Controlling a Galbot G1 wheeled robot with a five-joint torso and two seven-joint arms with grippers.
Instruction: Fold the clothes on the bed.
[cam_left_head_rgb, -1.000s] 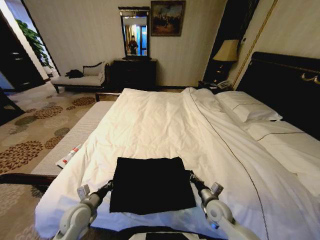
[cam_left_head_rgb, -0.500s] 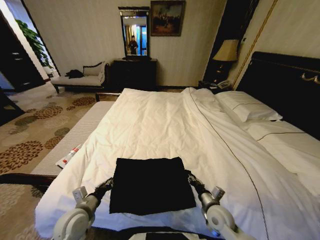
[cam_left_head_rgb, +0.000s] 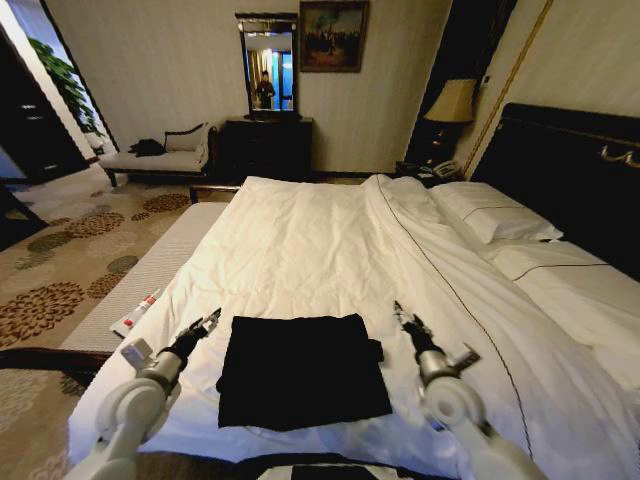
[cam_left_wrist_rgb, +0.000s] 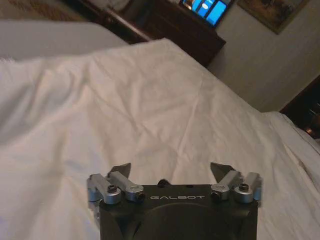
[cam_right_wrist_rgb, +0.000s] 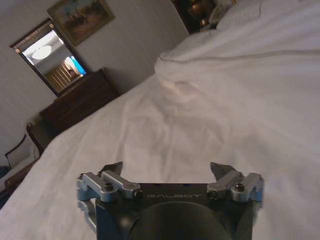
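The clothes (cam_left_head_rgb: 302, 368) are a black garment folded into a flat rectangle near the foot of the bed (cam_left_head_rgb: 330, 250), on its white duvet. My left gripper (cam_left_head_rgb: 208, 321) hovers just off the garment's left edge, raised above the duvet and open with nothing in it. My right gripper (cam_left_head_rgb: 404, 314) is off the garment's right edge, also lifted and open. In the left wrist view the left gripper (cam_left_wrist_rgb: 170, 170) has spread fingers over bare white duvet. In the right wrist view the right gripper (cam_right_wrist_rgb: 166, 170) is spread the same way.
White pillows (cam_left_head_rgb: 495, 218) and a dark headboard (cam_left_head_rgb: 575, 170) lie at the right. A padded bench (cam_left_head_rgb: 150, 275) with a small tube (cam_left_head_rgb: 138, 312) runs along the bed's left side. A dresser with mirror (cam_left_head_rgb: 268, 140), a chaise (cam_left_head_rgb: 160, 155) and a lamp (cam_left_head_rgb: 452, 105) stand along the far wall.
Both grippers have drawn away from the garment's sides, swinging outward and up off the duvet. The garment stays flat where it lay.
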